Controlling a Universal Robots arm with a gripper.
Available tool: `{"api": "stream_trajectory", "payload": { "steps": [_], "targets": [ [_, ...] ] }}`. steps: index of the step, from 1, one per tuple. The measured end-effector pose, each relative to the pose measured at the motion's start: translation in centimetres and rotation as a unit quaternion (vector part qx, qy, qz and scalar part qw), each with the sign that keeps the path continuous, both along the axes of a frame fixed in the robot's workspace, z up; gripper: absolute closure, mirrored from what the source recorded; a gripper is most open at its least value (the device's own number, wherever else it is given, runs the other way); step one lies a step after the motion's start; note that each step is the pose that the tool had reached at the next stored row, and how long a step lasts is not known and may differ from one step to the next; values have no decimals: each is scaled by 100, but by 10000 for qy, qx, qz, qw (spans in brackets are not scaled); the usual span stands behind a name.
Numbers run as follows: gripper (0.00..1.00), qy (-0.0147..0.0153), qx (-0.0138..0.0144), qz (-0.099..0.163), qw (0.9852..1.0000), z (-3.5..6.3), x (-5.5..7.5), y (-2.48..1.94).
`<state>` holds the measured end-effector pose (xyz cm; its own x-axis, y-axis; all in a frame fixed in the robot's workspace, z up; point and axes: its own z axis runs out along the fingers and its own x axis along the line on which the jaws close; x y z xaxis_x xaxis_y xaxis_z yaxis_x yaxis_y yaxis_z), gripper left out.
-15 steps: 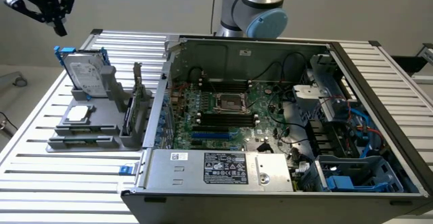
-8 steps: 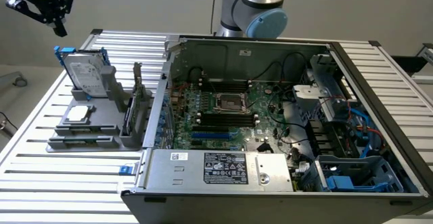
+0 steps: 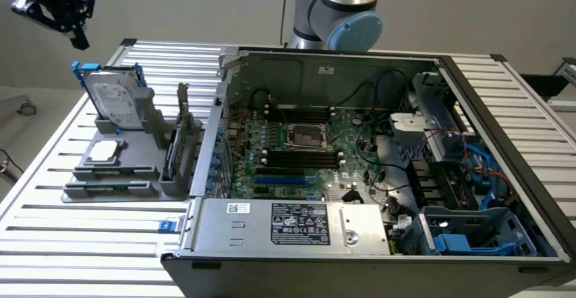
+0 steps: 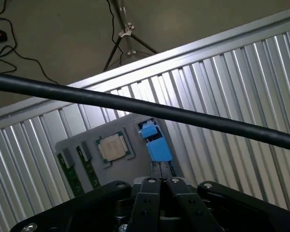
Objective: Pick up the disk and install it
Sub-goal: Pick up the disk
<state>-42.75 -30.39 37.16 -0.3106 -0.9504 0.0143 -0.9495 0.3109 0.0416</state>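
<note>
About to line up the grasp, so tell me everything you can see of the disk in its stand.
The disk is a flat silver-grey metal drive with a white label on its face, edged by a blue plastic carrier frame. It stands on edge, roughly upright, slotted into the grey holder on the slatted table, at the exterior view's left. Only the holder touches it; the shut gripper hangs above it, apart.

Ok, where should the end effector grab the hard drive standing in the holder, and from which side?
Probably grip the hard drive across its flat faces near the exposed top edge, coming from above: it stands on edge, its lower part seated in the grey holder.
</note>
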Motion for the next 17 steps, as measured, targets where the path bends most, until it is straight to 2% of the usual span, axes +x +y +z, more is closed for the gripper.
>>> {"api": "stream_trajectory", "payload": {
  "steps": [4, 8, 13, 17],
  "targets": [
    [89, -1, 0, 368, 9993, -6, 0, 0],
    [89, 0, 0, 727, 9974, -11, 0, 0],
    [89, -1, 0, 1177, 9930, -14, 0, 0],
    [89, -1, 0, 1542, 9880, -14, 0, 0]
  ]
}}
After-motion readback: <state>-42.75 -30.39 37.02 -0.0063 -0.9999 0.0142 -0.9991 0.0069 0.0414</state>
